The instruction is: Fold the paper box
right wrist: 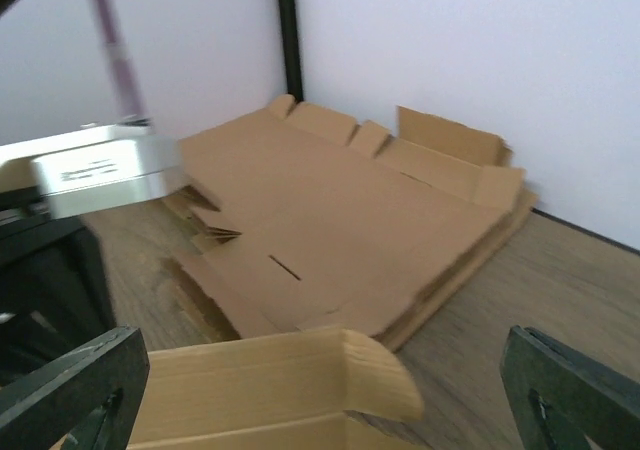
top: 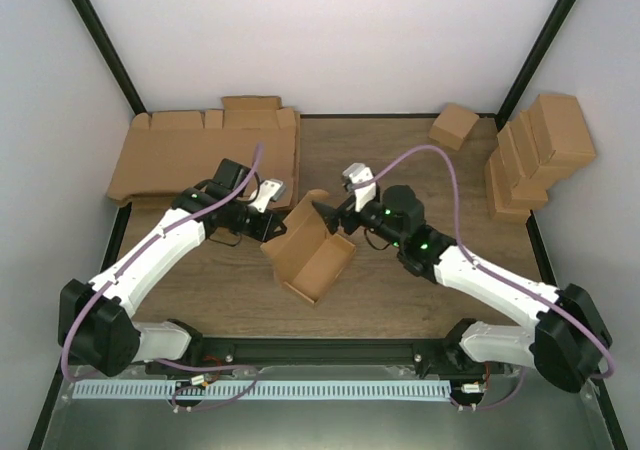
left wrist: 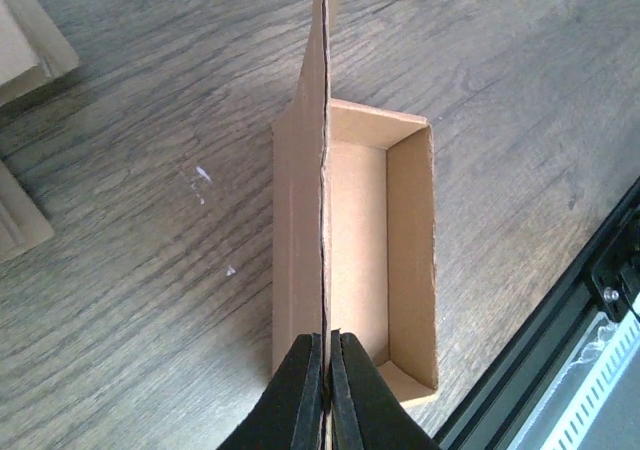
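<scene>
The paper box (top: 315,260) has one flap pinched by the left fingers (left wrist: 297,400), another edge near the spread right fingers (right wrist: 75,390).

Paper box (left wrist: 360,240): plain brown cardboard, matt, cut edges slightly fibrous, creases pressed in. Table (left wrist: 150,220): grey-brown wood-grain surface, low sheen, few pale flecks. Flat sheets (top: 205,155): same matt brown cardboard, stacked edges layered. Cartons (top: 535,155): matt brown cardboard. Left gripper (left wrist: 327,338) fingers (left wrist: 300,395): black, matt, smooth. Arm links (top: 150,255): white glossy plastic, black joints. Cable (top: 75,320): purple, smooth sheath. Front rail (top: 300,390): pale metal, ridged. Walls (top: 330,30): white, matt.
</scene>
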`<state>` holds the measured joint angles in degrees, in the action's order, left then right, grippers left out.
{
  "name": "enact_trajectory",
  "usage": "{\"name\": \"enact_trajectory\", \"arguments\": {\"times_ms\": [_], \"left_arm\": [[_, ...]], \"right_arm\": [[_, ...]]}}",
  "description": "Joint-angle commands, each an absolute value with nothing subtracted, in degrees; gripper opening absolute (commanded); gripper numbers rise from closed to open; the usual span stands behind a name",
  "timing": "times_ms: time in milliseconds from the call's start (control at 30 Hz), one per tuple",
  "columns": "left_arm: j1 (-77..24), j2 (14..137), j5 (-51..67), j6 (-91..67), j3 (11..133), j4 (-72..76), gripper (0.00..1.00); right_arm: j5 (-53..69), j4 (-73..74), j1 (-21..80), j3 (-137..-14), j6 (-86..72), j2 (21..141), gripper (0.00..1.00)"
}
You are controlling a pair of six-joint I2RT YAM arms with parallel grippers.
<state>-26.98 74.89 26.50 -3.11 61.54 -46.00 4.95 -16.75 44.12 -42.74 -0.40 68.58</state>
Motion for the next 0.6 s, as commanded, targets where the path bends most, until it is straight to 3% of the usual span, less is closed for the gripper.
{"name": "enact_trajectory", "arguments": {"times_ms": [0, 567], "left_arm": [[-28.8, 76.1, 28.6, -2.4, 63.3, -47.3, 0.04], [-36.2, 82.1, 22.1, 0.0, 69.8, -52.9, 0.04]], "right_arm": [[7.8, -11.5, 39.0, -41.9, -8.9, 63.9, 1.00], [-0.1, 1.2, 38.2, -38.3, -13.4, 54.4, 1.00]]}}
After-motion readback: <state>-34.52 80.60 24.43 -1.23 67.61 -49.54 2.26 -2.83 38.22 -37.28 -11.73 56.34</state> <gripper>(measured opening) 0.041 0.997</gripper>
